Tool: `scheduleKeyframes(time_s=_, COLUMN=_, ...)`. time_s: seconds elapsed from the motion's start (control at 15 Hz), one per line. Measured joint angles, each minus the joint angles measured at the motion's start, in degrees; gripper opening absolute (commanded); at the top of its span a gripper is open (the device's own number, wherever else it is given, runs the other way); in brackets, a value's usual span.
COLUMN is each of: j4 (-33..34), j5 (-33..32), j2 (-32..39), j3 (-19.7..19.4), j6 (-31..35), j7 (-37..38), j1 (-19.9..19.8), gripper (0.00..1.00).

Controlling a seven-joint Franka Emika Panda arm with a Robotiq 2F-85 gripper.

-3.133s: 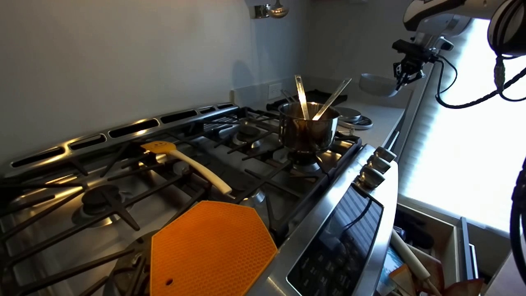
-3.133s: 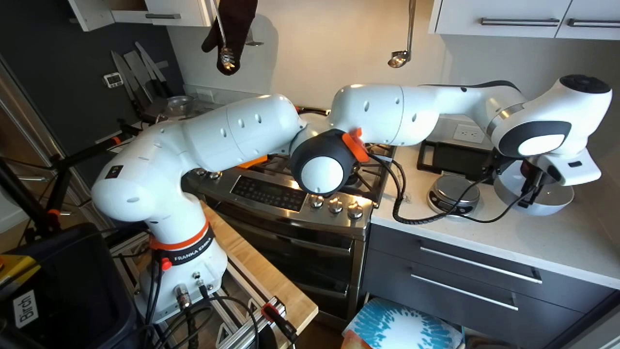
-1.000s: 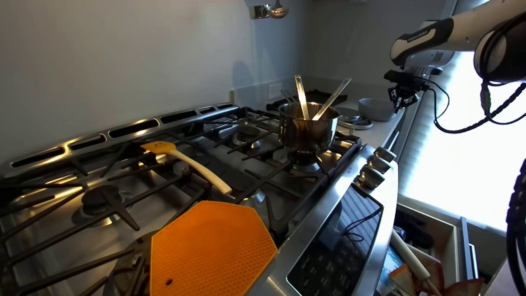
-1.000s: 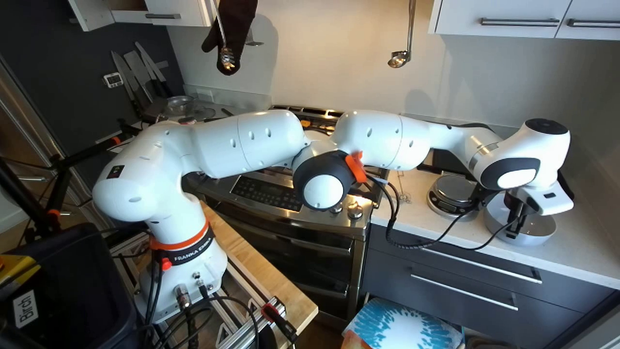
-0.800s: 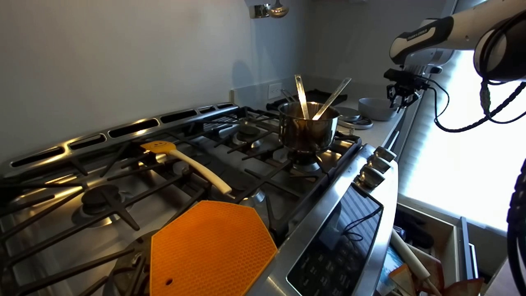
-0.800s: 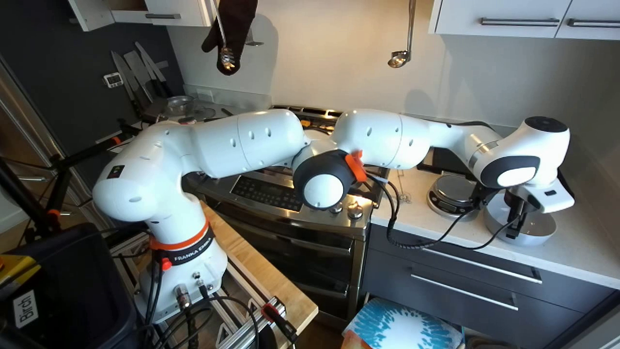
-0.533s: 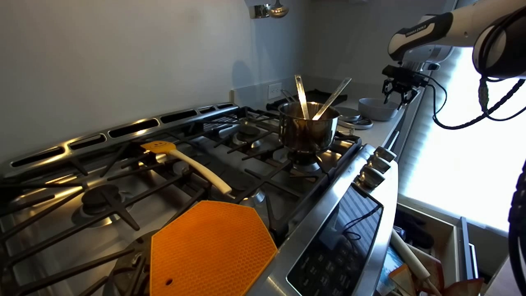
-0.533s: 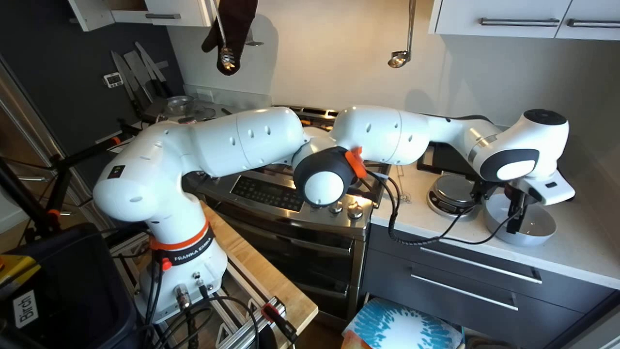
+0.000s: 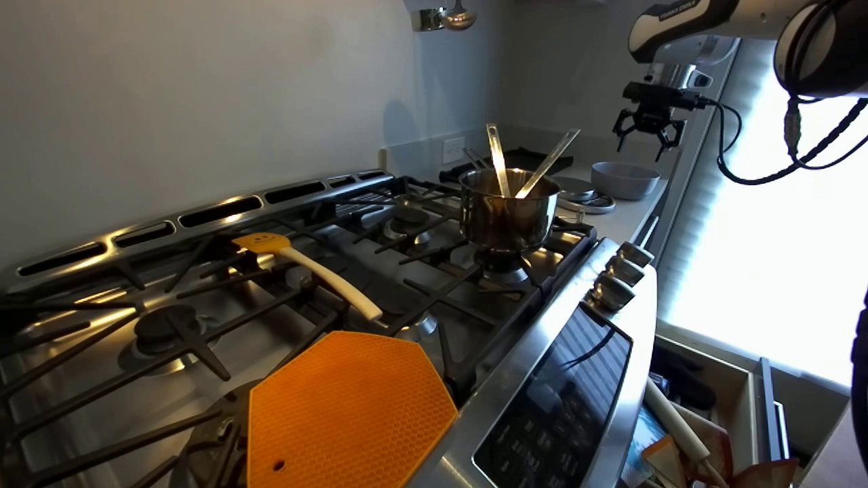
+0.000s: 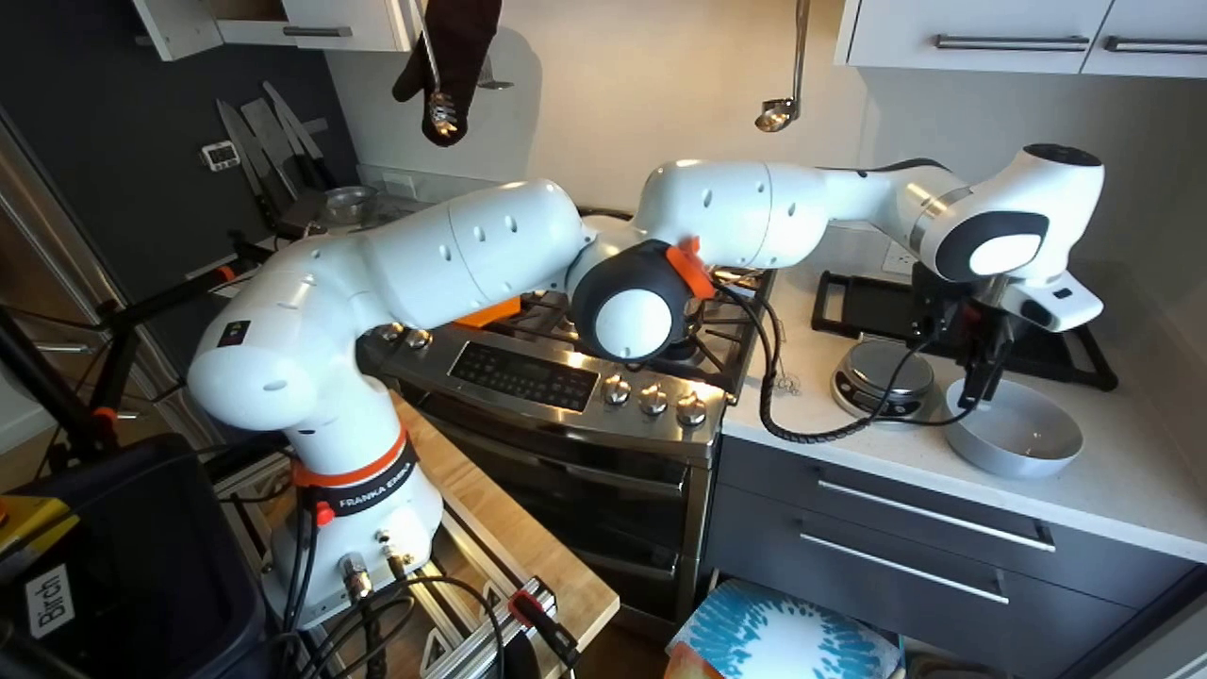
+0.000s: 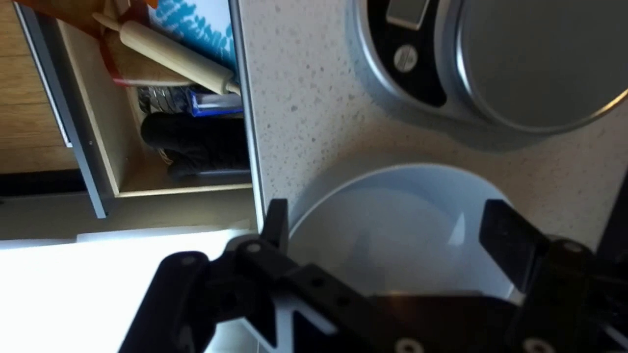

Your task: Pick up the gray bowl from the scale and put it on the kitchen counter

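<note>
In an exterior view the arm [image 10: 712, 212] stretches from its base [image 10: 349, 528] past the stove [image 10: 528, 377], with its dark-capped elbow [image 10: 622, 325] near the middle and its wrist [image 10: 1023, 222] over the table [image 10: 1132, 471]. A black cable [image 10: 792, 436] hangs in a loop between elbow and wrist. The jaws point downward, spread wide and holding nothing; an exterior view shows a gap between their tips and the gray bowl [image 9: 625, 183] below. The bowl stands upright on the table, just beside the scale [image 10: 884, 377]. In the wrist view it shows between the jaws.
</note>
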Motion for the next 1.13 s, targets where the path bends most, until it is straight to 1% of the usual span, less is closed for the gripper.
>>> scheduleKeyframes(time_s=0.13, j4=-0.05, j5=-0.40, j2=-0.99, j3=-0.16, j6=-6.25, j7=-0.62, j1=1.87, gripper=1.00)
scheduleKeyframes(time_s=0.27, j4=-0.07, j5=-0.98, j2=-1.49, j3=-0.85, j6=-11.97, j7=1.39, j1=4.20, gripper=1.00)
scheduleKeyframes(time_s=0.47, j4=-0.14, j5=-1.69, j2=-1.53, j3=-1.72, j6=-16.51, j7=5.50, j1=7.62, gripper=1.00)
scheduleKeyframes(time_s=0.6, j4=-0.15, j5=-1.86, j2=-1.50, j3=-1.77, j6=-17.77, j7=5.27, j1=9.53, gripper=1.00)
scheduleKeyframes(time_s=0.93, j4=0.05, j5=-2.01, j2=-1.99, j3=-1.73, j6=-17.80, j7=4.79, j1=14.08, gripper=1.00)
scheduleKeyframes(time_s=1.13, j4=0.09, j5=-2.01, j2=-2.90, j3=-1.52, j6=-17.64, j7=3.33, j1=15.98, gripper=1.00)
